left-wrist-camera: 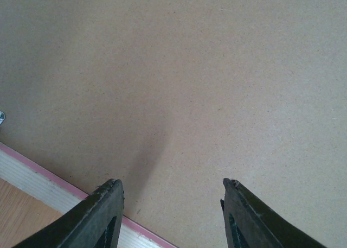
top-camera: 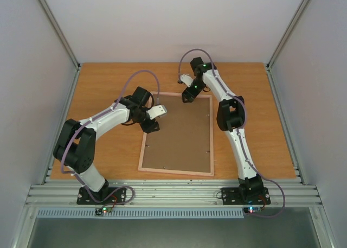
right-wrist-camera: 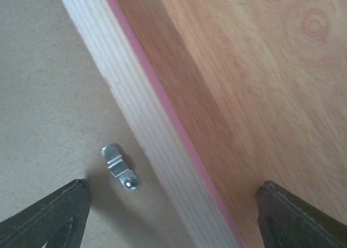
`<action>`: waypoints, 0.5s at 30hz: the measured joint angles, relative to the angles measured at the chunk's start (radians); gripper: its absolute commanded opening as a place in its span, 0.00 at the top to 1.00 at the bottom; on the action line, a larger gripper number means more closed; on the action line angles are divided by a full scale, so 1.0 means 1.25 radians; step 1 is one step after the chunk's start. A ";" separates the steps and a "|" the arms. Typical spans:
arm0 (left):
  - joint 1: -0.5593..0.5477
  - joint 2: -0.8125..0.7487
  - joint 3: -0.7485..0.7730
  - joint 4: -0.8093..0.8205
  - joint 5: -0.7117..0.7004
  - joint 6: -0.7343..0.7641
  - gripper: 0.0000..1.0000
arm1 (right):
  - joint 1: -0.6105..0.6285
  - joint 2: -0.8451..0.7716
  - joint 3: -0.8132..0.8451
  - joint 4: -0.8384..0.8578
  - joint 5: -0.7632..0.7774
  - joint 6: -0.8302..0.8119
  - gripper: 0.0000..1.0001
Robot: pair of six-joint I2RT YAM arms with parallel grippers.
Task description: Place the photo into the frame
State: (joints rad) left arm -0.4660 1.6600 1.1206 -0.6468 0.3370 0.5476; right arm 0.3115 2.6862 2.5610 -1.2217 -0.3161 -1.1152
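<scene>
The frame lies face down on the wooden table, its pink-edged pale rim around a plain brown backing board. The photo is hidden. My left gripper hovers low over the board near the frame's left rail, open with nothing between its fingers. In the left wrist view the board fills most of the picture, and the rim crosses the lower left. My right gripper stands open over the frame's far rail, one finger above the board and the other above the table.
A small metal turn clip is screwed to the board just inside the far rail, and another clip shows at the left edge. Wooden table surrounds the frame. Grey walls close in the sides and back.
</scene>
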 measured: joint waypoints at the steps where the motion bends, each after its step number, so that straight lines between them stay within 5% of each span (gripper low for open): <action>1: 0.000 0.000 0.000 0.000 0.000 0.000 0.48 | 0.002 0.000 0.000 -0.002 0.000 -0.004 0.14; 15: 0.000 0.001 0.000 0.000 0.000 0.000 0.48 | 0.017 0.016 0.031 -0.029 0.006 -0.030 0.27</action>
State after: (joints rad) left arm -0.4660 1.6615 1.1206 -0.6464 0.3370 0.5476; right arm 0.3325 2.7060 2.5996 -1.2575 -0.3088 -1.1530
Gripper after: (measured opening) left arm 0.515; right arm 0.762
